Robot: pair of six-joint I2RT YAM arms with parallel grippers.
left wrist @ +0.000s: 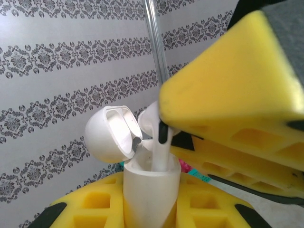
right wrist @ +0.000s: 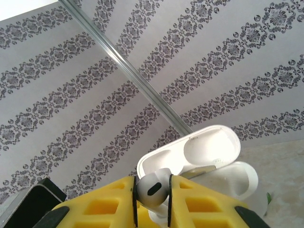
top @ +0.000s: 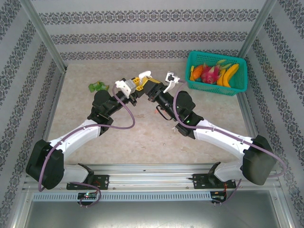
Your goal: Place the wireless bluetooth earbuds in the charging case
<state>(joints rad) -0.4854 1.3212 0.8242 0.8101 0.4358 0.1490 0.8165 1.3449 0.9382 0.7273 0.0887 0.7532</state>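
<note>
My left gripper point(left wrist: 152, 202) is shut on the body of a white charging case point(left wrist: 151, 190), held upright with its lid point(left wrist: 110, 134) swung open to the left. My right gripper point(right wrist: 153, 197) is shut on a white earbud point(right wrist: 153, 189), with the head between the pads. In the left wrist view the earbud's stem point(left wrist: 161, 154) dips into the case's open top. The open case point(right wrist: 199, 152) sits just behind the earbud in the right wrist view. From above, both grippers point(top: 140, 80) point(top: 150, 89) meet over the middle of the table.
A teal basket point(top: 240, 85) of toy fruit stands at the back right. A small green object point(top: 97, 86) lies at the back left. Patterned walls close in the table on three sides. The right gripper's yellow finger point(left wrist: 232, 85) looms over the case.
</note>
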